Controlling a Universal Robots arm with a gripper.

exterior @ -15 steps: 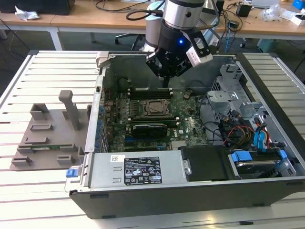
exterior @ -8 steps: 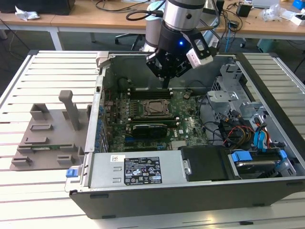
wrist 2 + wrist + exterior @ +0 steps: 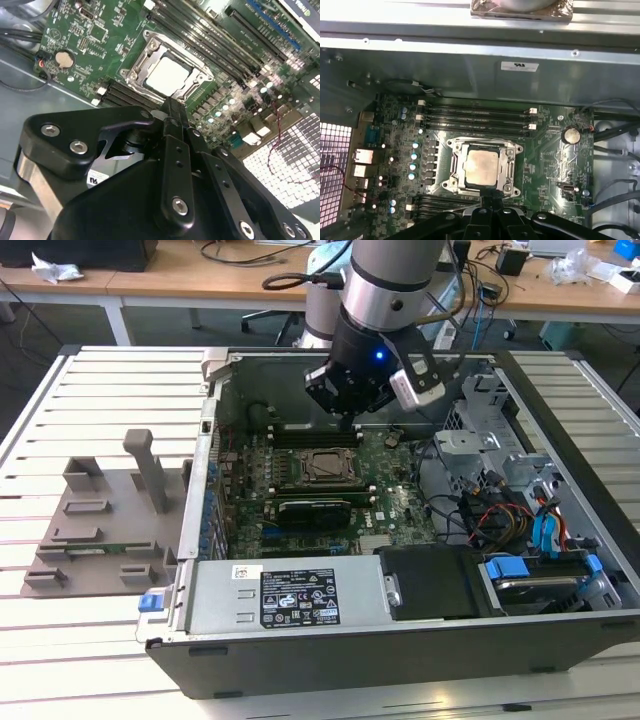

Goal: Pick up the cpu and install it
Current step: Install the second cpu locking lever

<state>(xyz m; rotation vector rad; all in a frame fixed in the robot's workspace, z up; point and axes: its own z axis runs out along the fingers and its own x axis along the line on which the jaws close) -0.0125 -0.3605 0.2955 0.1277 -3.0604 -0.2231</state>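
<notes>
The cpu (image 3: pixel 481 166), a small square chip with a pale silver top, lies flat inside the metal socket frame (image 3: pixel 509 170) on the green motherboard (image 3: pixel 547 150). In the second wrist view the cpu (image 3: pixel 167 76) sits squarely within the frame. My gripper (image 3: pixel 352 412) hangs above the open computer case, over the memory slots just behind the socket (image 3: pixel 325 468). Its black fingers (image 3: pixel 172 112) are pressed together with nothing between them, and their tip (image 3: pixel 490 199) is close to the socket's edge, clear of the chip.
The open case (image 3: pixel 300 640) lies on a slatted white table. A black graphics card (image 3: pixel 315 510) sits in front of the socket. Drive bays and blue-tabbed cables (image 3: pixel 540 530) fill the exterior view's right. A grey fixture tray (image 3: pixel 100 510) rests at the left.
</notes>
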